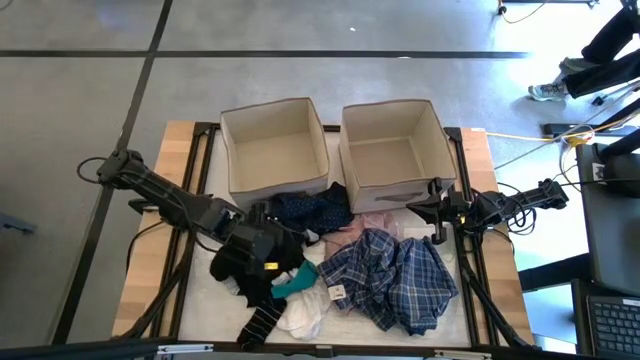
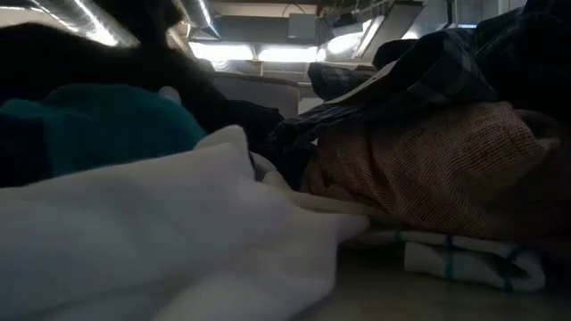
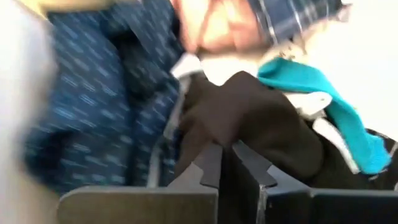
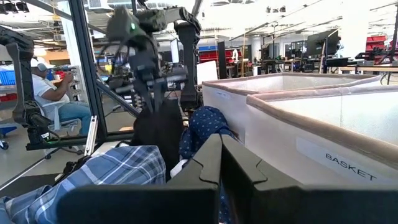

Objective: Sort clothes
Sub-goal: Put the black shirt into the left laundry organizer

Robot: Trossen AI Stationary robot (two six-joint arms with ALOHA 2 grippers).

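Note:
My left gripper (image 1: 262,240) is over the pile's left part, shut on a black garment (image 1: 235,265). It also shows in the right wrist view (image 4: 152,93), pointing down. Around the black garment lie a navy patterned piece (image 1: 310,208), a teal item (image 1: 295,283), a white piece (image 1: 305,312), a striped sock (image 1: 262,322), a dusty-pink piece (image 1: 365,228) and a blue-plaid shirt (image 1: 395,280). My right gripper (image 1: 432,212) waits shut and empty at the table's right, beside the right box. My left gripper pinches a bunched fold of the black garment (image 3: 227,134) between its two fingers. The fingers come from above, pointing down. The garment (image 4: 158,134) hangs slack below them, and its lower part runs down into the pile behind the plaid shirt.
Two beige fabric boxes (image 1: 275,145) (image 1: 395,150) stand open at the table's far side. The near one's wall is close beside my right gripper (image 4: 323,112). A person sits beyond the table's left side (image 4: 53,87). Another person's legs show at the far right of the floor (image 1: 600,50).

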